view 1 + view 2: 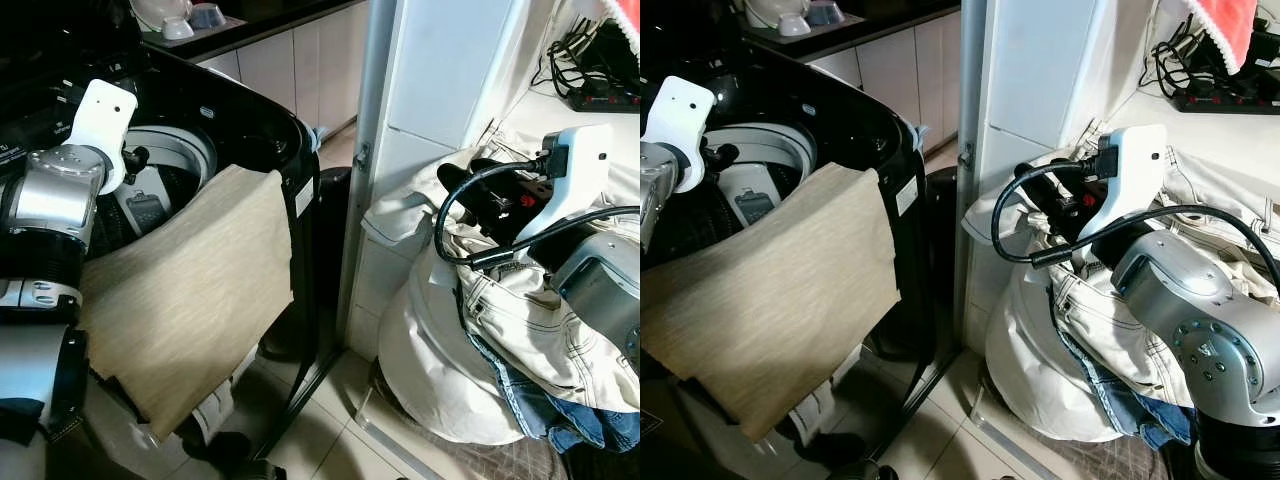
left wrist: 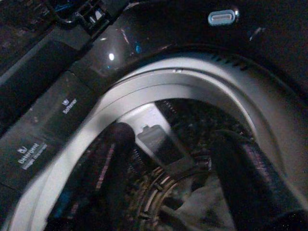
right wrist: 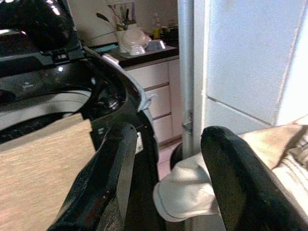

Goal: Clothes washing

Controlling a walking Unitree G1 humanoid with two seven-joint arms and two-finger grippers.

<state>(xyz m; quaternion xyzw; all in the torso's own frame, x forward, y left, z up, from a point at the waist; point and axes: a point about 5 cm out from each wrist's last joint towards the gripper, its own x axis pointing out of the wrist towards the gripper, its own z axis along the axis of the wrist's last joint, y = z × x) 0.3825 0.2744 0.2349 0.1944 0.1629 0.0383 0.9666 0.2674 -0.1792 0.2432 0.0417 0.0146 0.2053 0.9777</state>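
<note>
A beige cloth [image 1: 190,300] lies on the washer [image 1: 255,115] as a cover, draped over the front rim, rest hanging down outside. Drum [image 2: 192,192] looks mostly empty in the left wrist view, w/ only a bit of fabric low down.

L gripper [image 2: 173,163] is over the drum opening, fingers apart, holding nothing. R gripper [image 3: 163,163] is raised above the laundry pile, pointing toward the washer, fingers spread, empty too.

Pile [image 1: 500,300] sits right of the washer by the white wall panel: pale trousers on top, jeans [image 1: 560,410] underneath, all on a white bag [image 1: 430,370].

Judging by this, task is early. Most of the pile is yet to be loaded. Detergent and start prob. left too.
</note>
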